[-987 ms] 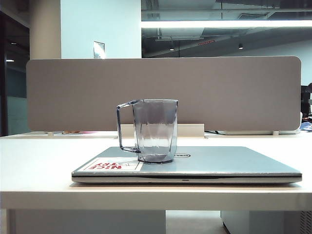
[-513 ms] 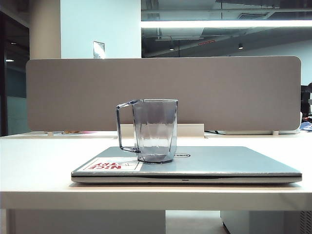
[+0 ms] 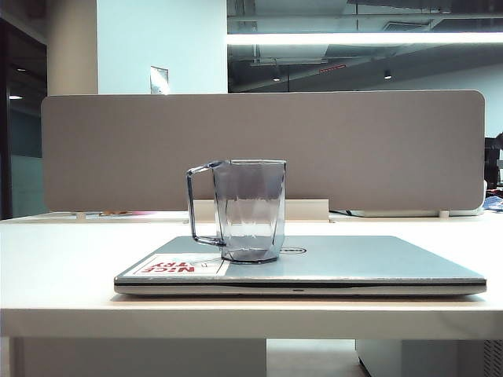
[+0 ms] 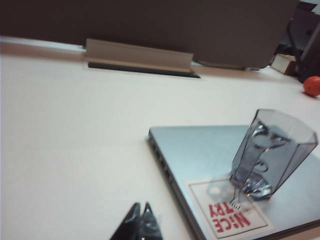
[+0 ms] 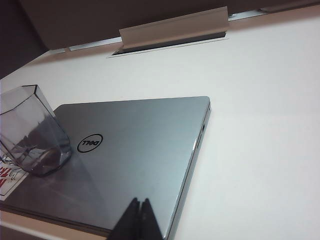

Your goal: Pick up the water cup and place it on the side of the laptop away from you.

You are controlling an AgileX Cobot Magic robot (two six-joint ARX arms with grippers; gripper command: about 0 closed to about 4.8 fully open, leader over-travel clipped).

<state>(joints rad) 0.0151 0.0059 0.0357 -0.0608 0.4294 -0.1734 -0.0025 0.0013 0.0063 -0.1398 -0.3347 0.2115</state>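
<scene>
White desk (image 3: 71,259), both grippers (image 4: 140,220) (image 5: 138,216) pinched, low.

Both the left claw (image 4: 140,220) and right claw (image 5: 138,216) have black, pointed fingertips.

White desk (image 3: 63,259), grey partition (image 3: 314,149), ceiling striplight (image 3: 361,38)
</scene>
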